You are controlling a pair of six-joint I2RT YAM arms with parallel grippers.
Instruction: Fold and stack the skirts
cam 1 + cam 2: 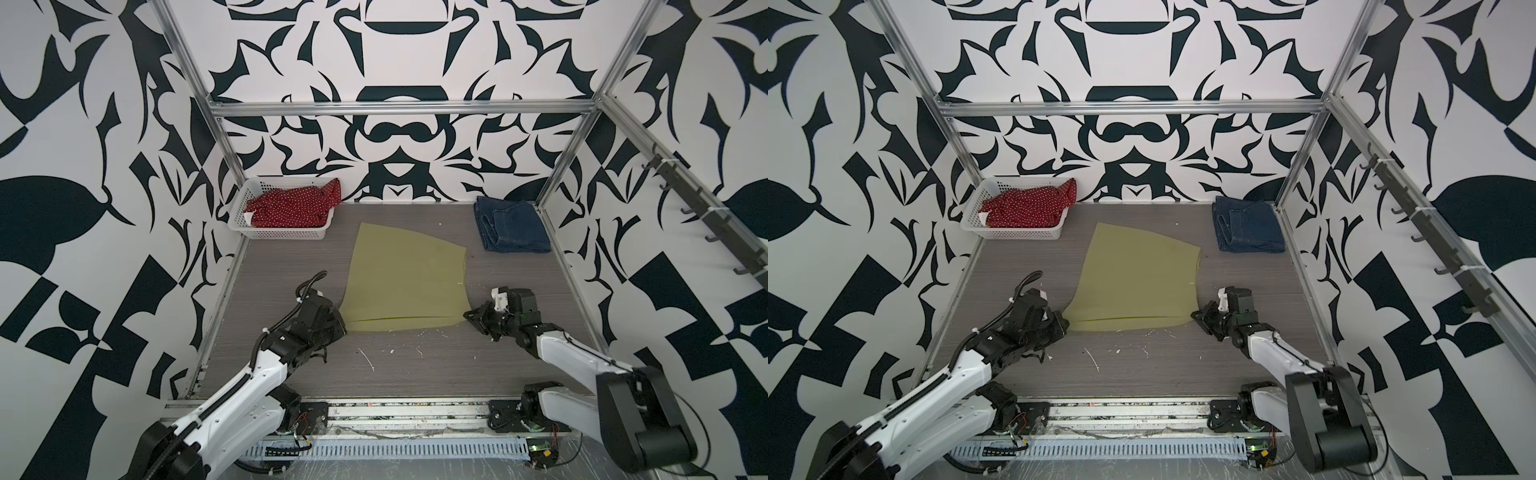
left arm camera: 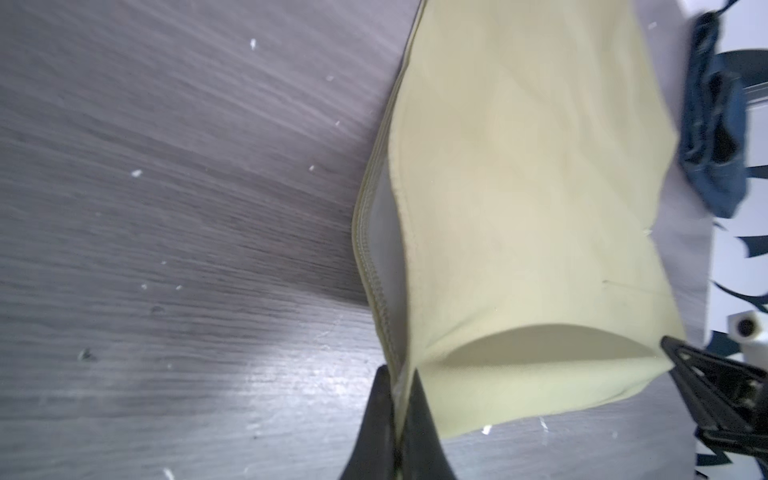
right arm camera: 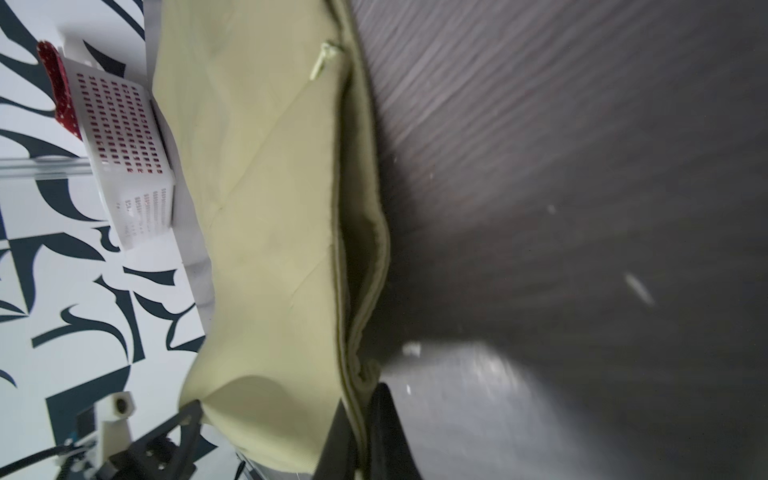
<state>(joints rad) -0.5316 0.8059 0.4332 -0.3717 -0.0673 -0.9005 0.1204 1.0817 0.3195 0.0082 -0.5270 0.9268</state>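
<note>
Grey tabletop (image 1: 291,270): we log olive skirt (image 1: 405,286) at centre, left gripper (image 1: 341,322) pinching its 7 o'clock corner, right gripper (image 1: 468,314) pinching 5 o'clock.

Olive skirt (image 1: 405,282), mid-table: plain yellowish green, no print. Denim skirt (image 1: 513,224), far right corner: dark blue with paler stitched seams. Red skirt (image 1: 291,208), far left corner: deep red, sprinkled with small white dots, inside a white basket (image 1: 282,235) pierced by rows of slots. Table (image 1: 291,365): grey, streaked with fine wood grain, flecked white near the front edge. Walls (image 1: 83,104): white with bold blue-black shapes. Arms (image 1: 232,399): white and black.
</note>
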